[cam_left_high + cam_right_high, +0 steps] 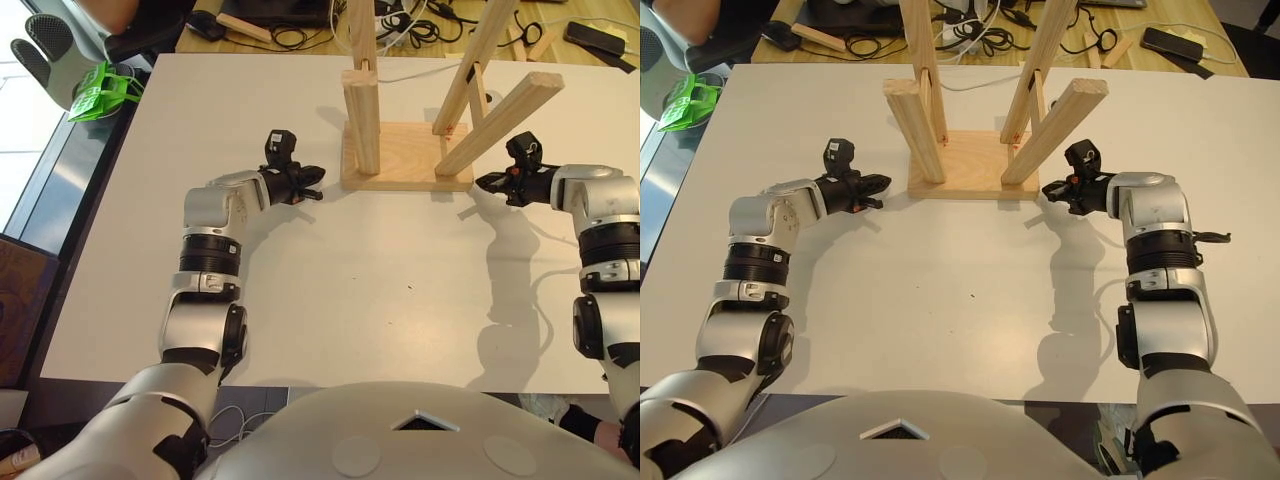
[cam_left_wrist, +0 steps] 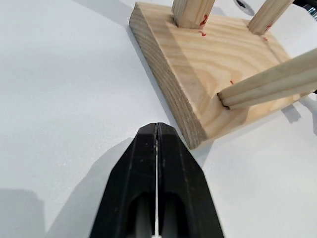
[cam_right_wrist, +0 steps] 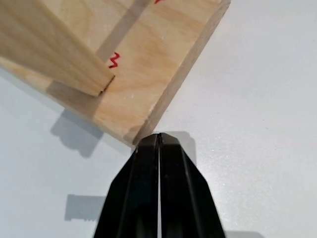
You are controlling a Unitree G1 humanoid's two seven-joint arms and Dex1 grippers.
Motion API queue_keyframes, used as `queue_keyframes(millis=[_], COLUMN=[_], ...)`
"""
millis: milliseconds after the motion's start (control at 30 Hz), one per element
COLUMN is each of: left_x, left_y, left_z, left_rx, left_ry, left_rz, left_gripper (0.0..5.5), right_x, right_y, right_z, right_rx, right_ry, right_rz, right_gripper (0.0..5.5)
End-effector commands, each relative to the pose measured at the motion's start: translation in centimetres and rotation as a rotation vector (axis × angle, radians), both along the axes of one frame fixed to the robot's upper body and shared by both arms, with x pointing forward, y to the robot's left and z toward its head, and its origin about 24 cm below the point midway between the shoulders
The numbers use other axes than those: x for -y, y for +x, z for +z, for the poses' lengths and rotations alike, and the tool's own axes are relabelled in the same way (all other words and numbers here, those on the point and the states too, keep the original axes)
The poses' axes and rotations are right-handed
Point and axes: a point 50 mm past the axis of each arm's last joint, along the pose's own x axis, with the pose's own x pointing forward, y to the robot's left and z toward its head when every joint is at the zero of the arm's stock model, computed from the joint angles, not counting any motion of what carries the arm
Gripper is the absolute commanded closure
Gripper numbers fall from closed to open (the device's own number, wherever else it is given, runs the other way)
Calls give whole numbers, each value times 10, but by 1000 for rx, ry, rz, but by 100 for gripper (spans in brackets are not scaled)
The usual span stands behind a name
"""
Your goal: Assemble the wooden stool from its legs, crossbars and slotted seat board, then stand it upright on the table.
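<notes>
The stool lies upside down at the far middle of the white table, its seat board (image 1: 405, 165) flat on the surface and its legs (image 1: 365, 110) pointing up. One leg (image 1: 495, 120) leans out to the right. My left gripper (image 1: 318, 195) is shut and empty, its tip (image 2: 156, 127) a short gap from the near left corner of the seat board (image 2: 223, 64). Also shut and empty, my right gripper (image 1: 478, 183) has its tip (image 3: 159, 136) almost at the near right corner of the board (image 3: 163, 44); contact is unclear.
Behind the white table (image 1: 330, 300), a wooden desk holds cables (image 1: 290, 35), loose wooden sticks (image 1: 245, 27) and a dark phone (image 1: 600, 40). A green bag (image 1: 100, 92) lies off the table's far left corner. Open tabletop stretches between the stool and me.
</notes>
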Motion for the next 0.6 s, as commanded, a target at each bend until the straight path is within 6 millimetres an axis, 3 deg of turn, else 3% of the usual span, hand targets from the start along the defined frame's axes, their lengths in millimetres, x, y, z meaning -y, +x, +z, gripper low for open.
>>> queue_keyframes(millis=[33, 167, 367, 600], left_x=[8, 20, 45, 52], left_y=[6, 5, -2, -35], left_z=[-5, -16, -20, -20], left_rx=[-32, -37, -25, -45], left_ry=[77, 65, 30, 18], left_rz=[45, 109, 152, 128], left_gripper=[549, 549, 549, 549], right_x=[2, -5, -12, -15], right_y=[-1, 2, 9, -11], right_z=[1, -7, 1, -13], right_rx=[-9, -3, 9, -69], right_ry=[-37, -66, -115, -89], right_rz=[-99, -173, -222, -210], right_gripper=[550, 550, 550, 550])
